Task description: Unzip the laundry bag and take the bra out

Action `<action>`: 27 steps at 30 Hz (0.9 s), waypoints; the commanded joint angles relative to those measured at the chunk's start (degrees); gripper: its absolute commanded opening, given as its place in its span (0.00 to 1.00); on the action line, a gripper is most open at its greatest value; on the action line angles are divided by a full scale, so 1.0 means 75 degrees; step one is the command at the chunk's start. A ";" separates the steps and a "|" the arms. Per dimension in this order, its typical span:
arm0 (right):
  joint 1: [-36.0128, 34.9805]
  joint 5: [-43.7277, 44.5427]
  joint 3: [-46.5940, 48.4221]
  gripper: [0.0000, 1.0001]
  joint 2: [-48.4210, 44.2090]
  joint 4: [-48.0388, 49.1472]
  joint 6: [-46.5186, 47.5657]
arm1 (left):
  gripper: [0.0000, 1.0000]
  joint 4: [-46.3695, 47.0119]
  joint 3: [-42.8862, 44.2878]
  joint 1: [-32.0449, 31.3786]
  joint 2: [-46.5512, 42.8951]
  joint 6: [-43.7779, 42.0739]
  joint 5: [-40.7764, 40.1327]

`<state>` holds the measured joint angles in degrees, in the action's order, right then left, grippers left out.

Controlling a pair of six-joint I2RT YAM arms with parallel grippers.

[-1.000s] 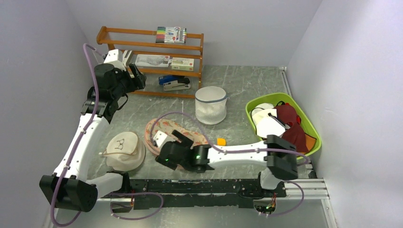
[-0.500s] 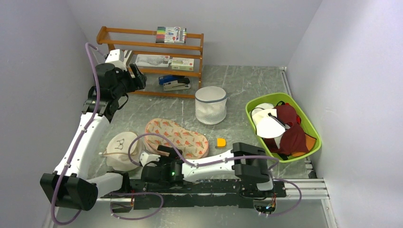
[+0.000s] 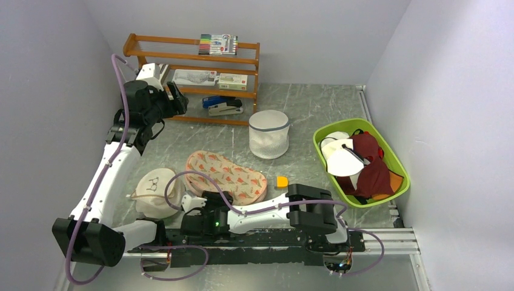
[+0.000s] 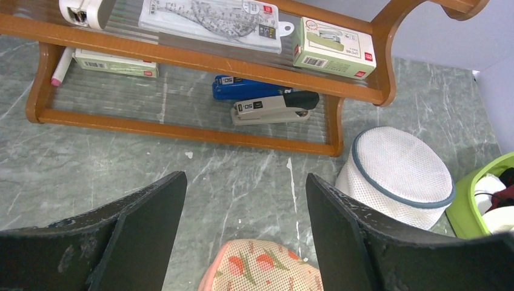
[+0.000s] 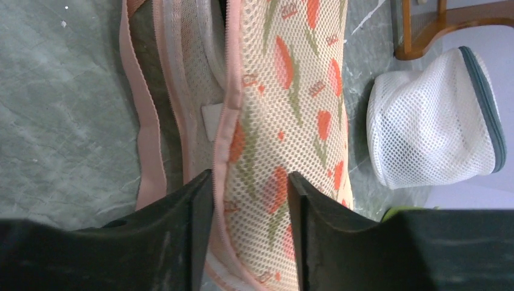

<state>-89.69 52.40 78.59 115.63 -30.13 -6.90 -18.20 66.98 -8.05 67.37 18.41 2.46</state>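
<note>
The floral laundry bag [image 3: 227, 176] lies flat on the table's middle. In the right wrist view the bag [image 5: 285, 91] has its pink zip edge parted along one side, showing the beige inside; no bra can be made out. My right gripper [image 3: 189, 201] sits low at the bag's near-left end. Its jaws [image 5: 250, 176] stand partly apart, with the bag's end between them. My left gripper [image 3: 177, 97] hangs open and empty high by the wooden shelf. In its own view the left gripper [image 4: 245, 179] looks towards the shelf, with just the bag's tip in sight.
A white mesh cylinder [image 3: 269, 133] stands behind the bag. A cream cap [image 3: 154, 191] lies to the bag's left. A green basket [image 3: 388, 154] of clothes is at the right. A wooden shelf [image 3: 188, 60] is at the back. A small orange piece [image 3: 282, 181] lies by the bag.
My right arm has turned and come lower at the bag's near-left end, uncovering more of the bag. The bag's left end now lies flatter. The left arm has barely moved.
</note>
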 commanded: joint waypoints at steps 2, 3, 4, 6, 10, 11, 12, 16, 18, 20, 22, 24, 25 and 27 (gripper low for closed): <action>0.0049 0.0433 -0.0029 0.37 -0.0109 -0.0022 -0.0196 | 0.83 0.0330 -0.0040 0.0043 -0.0016 -0.0071 0.0253; 0.0061 0.0430 -0.0102 0.34 -0.0208 0.0080 -0.0169 | 0.83 0.0302 -0.0016 0.0043 0.0008 -0.0076 0.0294; 0.0078 0.0434 -0.0184 0.31 -0.0305 0.0160 -0.0125 | 0.83 0.0309 -0.0022 0.0043 0.0026 -0.0072 0.0328; 0.0155 0.0420 -0.0286 0.26 -0.0513 0.0236 -0.0126 | 0.83 0.0359 -0.0052 0.0043 0.0056 -0.0065 0.0359; 0.0375 0.0436 -0.0561 0.21 -0.1092 0.0523 -0.0017 | 0.82 0.0286 0.0032 0.0043 0.0145 -0.0071 0.0443; 0.0462 0.0473 -0.0663 0.21 -0.1237 0.0626 0.0046 | 0.82 0.0307 0.0009 0.0043 0.0138 -0.0076 0.0444; 0.0569 0.0512 -0.0758 0.21 -0.1393 0.0680 0.0087 | 0.82 0.0332 -0.0017 0.0043 0.0115 -0.0078 0.0426; 0.1294 0.0711 -0.1253 0.25 -0.1998 0.1165 0.0332 | 0.82 0.0286 0.0015 0.0043 0.0122 -0.0092 0.0445; 0.1834 0.0712 -0.1603 0.33 -0.2288 0.1723 0.0624 | 0.83 0.0368 -0.0057 0.0043 0.0108 -0.0077 0.0451; 0.2441 0.0862 -0.1745 0.38 -0.2472 0.2029 0.0664 | 0.82 0.0331 -0.0020 0.0043 0.0169 -0.0094 0.0461; 0.3021 0.0820 -0.1876 0.42 -0.2616 0.2397 0.0782 | 0.82 0.0267 0.0041 0.0043 0.0244 -0.0093 0.0517; 0.3562 0.0787 -0.1875 0.53 -0.2670 0.2460 0.0685 | 0.82 0.0298 0.0009 0.0043 0.0241 -0.0089 0.0520; 0.3759 0.0773 -0.1824 0.59 -0.2668 0.2381 0.0600 | 0.82 0.0323 -0.0014 0.0043 0.0237 -0.0098 0.0499; 0.4039 0.0630 -0.1741 0.75 -0.2650 0.2239 0.0420 | 0.82 0.0291 0.0009 0.0043 0.0258 -0.0092 0.0487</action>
<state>-62.89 56.77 65.01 97.21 -15.31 -2.42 -18.00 66.78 -8.05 69.04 18.39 4.40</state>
